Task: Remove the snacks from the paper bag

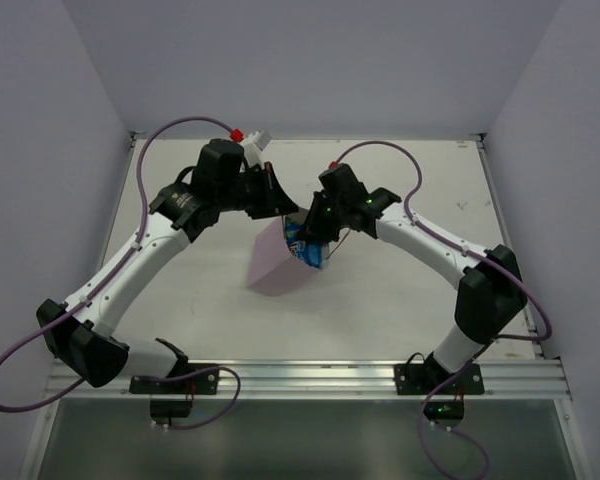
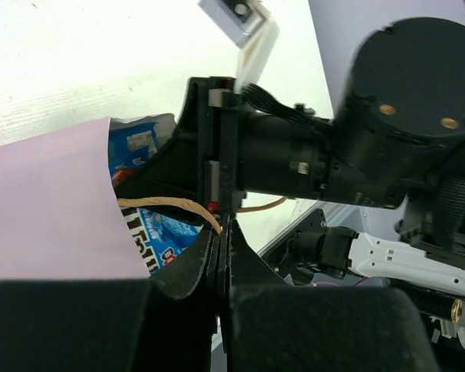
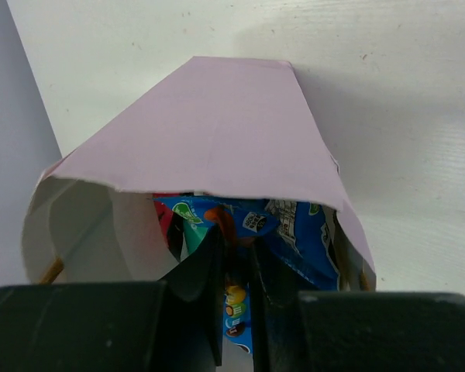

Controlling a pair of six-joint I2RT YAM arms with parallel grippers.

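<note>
The pale lilac paper bag (image 1: 273,266) lies tipped over mid-table, its mouth toward the right. My left gripper (image 1: 283,208) is shut on the bag's brown cord handle (image 2: 164,203) at the rim, and the left wrist view shows the jaws pressed together at their tips (image 2: 220,226). My right gripper (image 3: 236,252) reaches into the mouth. Its fingers pinch a blue snack packet (image 3: 298,232) printed with coloured candies. A red packet (image 3: 163,214) and a teal one (image 3: 187,226) show deeper in the bag (image 3: 217,124). The snacks (image 1: 306,250) peek out of the opening.
The white table (image 1: 410,290) spreads around the bag, with lilac walls on three sides. An aluminium rail (image 1: 310,378) runs along the near edge by the arm bases. The right arm's black wrist (image 2: 387,116) sits close in front of the left gripper.
</note>
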